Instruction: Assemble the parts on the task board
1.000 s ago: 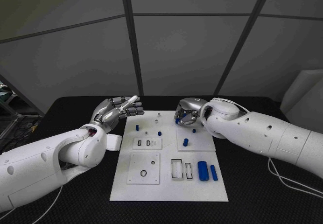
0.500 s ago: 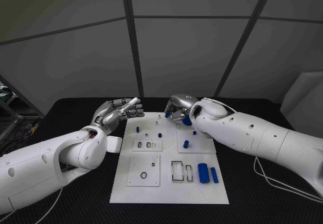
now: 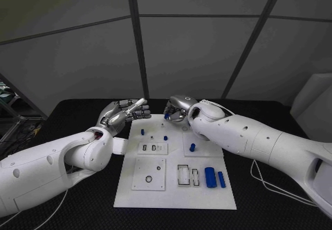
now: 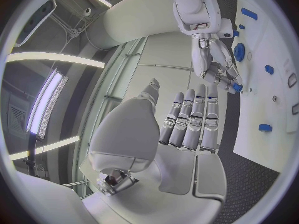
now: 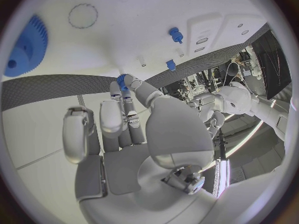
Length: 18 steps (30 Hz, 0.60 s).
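Observation:
The white task board (image 3: 176,191) lies in the middle of the black table. Small blue pegs (image 3: 142,131) (image 3: 192,147) stand on its far half, and two blue cylinders (image 3: 209,177) lie near its right edge. My right hand (image 3: 178,111) hovers over the board's far edge, pinching a small blue part (image 5: 121,79) at its fingertips. A blue gear (image 5: 25,47) lies on the board close by. My left hand (image 3: 128,112) is raised off the board's far left corner, fingers straight and together, thumb apart, holding nothing; it is seen from behind as left hand (image 4: 181,129).
Several white sub-plates with slots and holes (image 3: 149,173) sit on the board. The small white block (image 3: 120,146) beside the board's left edge is the camera housing on my left wrist. My right forearm (image 3: 249,139) crosses above the board's far right corner.
My right hand has moved left and a little farther away, along the board's far edge, with the blue part still in its fingertips. My left hand has hardly moved.

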{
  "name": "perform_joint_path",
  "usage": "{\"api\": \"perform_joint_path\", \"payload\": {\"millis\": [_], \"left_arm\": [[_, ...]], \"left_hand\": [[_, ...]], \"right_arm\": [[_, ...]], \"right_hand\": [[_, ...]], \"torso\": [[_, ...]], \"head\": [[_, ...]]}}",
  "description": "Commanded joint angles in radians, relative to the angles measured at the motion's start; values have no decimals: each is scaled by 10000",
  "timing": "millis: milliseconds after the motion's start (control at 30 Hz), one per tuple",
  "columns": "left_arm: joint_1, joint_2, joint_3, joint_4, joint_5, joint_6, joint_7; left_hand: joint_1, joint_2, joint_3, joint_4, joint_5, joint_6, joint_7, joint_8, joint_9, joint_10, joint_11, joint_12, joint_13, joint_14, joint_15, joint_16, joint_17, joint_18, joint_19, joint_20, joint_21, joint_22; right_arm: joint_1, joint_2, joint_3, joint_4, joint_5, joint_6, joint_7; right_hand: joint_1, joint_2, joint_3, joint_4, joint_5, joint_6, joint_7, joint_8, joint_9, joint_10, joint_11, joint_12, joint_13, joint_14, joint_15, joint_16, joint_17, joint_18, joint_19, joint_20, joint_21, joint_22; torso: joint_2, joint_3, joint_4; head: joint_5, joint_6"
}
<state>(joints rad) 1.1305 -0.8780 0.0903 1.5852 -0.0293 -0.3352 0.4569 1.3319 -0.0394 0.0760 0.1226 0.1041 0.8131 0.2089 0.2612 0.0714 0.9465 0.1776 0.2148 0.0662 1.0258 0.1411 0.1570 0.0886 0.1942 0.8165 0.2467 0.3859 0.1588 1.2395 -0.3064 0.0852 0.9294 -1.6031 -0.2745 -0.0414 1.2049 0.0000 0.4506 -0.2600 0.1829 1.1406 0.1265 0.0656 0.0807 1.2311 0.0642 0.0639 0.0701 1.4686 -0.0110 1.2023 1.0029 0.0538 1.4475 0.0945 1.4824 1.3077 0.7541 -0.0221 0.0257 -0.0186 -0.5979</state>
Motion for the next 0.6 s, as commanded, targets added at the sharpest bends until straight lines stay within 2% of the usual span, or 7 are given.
{"api": "perform_joint_path", "payload": {"millis": [33, 467, 600], "left_arm": [[30, 30, 12, 18, -69, 143, 7], [114, 41, 12, 54, -72, 142, -8], [128, 49, 12, 58, -72, 145, -12]], "left_hand": [[59, 18, -16, -53, -26, 72, 172, -49, -9, 45, 17, -53, -5, 60, 3, -45, -5, -117, 59, 18, 43, -10], [59, 18, -16, -53, -26, 72, 172, -49, -9, 45, 17, -53, -5, 60, 3, -45, -5, -117, 59, 18, 43, -10], [59, 18, -16, -53, -26, 72, 172, -49, -9, 45, 17, -53, -5, 60, 3, -45, -5, -117, 59, 18, 43, -10]], "right_arm": [[28, 127, 8, -148, 16, -8, 134], [27, 468, 8, -676, -112, 262, 12], [27, 554, 7, -792, -257, 368, -109]], "right_hand": [[-62, -65, 70, 28, -44, 2, -1, 11, 15, -49, 37, -49, -16, 101, -51, 77, -8, -79, -23, 1, 17, 398], [-123, -127, 108, 69, -72, -64, 22, -18, 5, -145, 66, -51, -30, 72, -28, 43, -88, -56, -96, 19, -25, 288], [-174, -216, 152, 99, -98, -141, 48, -28, -8, -283, 101, -51, -42, 22, 4, -35, -226, -23, -197, 45, -87, 133]], "torso": [[14, -4, 2], [19, -9, -12], [21, -6, -14]], "head": [[3, -13], [40, -34], [46, -48]]}}
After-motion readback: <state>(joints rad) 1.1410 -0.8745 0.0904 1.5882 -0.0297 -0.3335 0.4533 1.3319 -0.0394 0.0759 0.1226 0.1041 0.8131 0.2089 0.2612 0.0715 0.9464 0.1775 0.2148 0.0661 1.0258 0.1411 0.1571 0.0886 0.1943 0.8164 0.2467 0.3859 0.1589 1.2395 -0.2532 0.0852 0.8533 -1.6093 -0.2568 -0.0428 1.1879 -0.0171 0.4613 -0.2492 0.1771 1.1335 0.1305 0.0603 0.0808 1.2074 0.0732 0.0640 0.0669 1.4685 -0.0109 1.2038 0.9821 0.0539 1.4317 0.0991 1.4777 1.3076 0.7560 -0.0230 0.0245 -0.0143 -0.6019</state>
